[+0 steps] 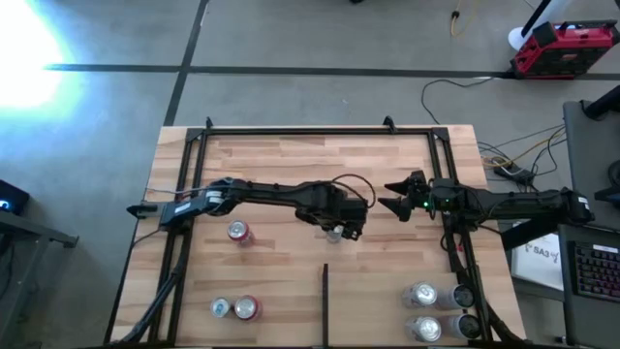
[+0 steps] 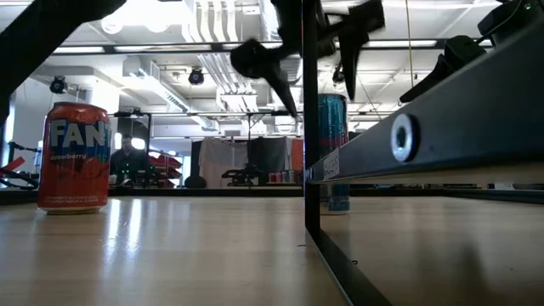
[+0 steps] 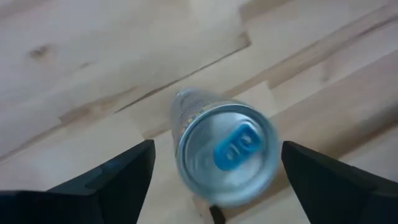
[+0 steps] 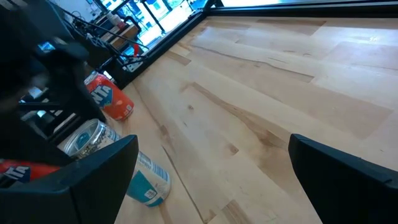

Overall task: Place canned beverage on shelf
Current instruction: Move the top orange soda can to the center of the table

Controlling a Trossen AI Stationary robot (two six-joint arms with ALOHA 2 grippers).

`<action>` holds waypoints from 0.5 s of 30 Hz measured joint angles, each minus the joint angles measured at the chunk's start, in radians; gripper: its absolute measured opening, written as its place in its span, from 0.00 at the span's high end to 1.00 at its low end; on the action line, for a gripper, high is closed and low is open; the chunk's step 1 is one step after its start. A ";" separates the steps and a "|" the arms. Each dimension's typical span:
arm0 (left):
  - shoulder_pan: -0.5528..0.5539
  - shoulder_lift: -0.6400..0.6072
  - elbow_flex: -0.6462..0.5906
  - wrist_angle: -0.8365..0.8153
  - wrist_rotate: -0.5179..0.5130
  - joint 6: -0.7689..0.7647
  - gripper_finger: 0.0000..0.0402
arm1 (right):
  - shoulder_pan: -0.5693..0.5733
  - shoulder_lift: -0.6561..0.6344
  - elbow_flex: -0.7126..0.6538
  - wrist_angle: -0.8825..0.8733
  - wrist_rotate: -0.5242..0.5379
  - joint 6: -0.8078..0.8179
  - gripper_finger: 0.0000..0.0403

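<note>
Here the left pincer (image 3: 211, 180) hangs directly over a slim teal-and-silver beverage can (image 3: 227, 152) standing upright on the butcher-block shelf (image 1: 291, 160), its fingers spread to either side of the rim and apparently clear of it, gripping nothing. The right pincer (image 1: 392, 201) waits just beside, wide open and empty. The can looks light, rigid, smooth and easily tipped; it is best gripped across its straight sidewall, below the rim.

Can (image 3: 225, 155) upright on the shelf (image 3: 93, 68), right between the left gripper's (image 3: 214, 171) open jaws.
</note>
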 joint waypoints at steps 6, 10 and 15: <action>-0.001 -0.122 0.000 -0.089 -0.043 -0.011 0.16 | 0.000 0.000 0.000 0.000 0.000 0.000 0.01; -0.017 -0.203 -0.004 -0.265 -0.147 -0.137 0.17 | 0.000 0.000 0.000 0.000 0.000 0.000 0.01; -0.035 -0.365 -0.261 -0.254 -0.184 -0.247 0.17 | 0.000 0.000 0.000 0.000 0.000 0.000 0.01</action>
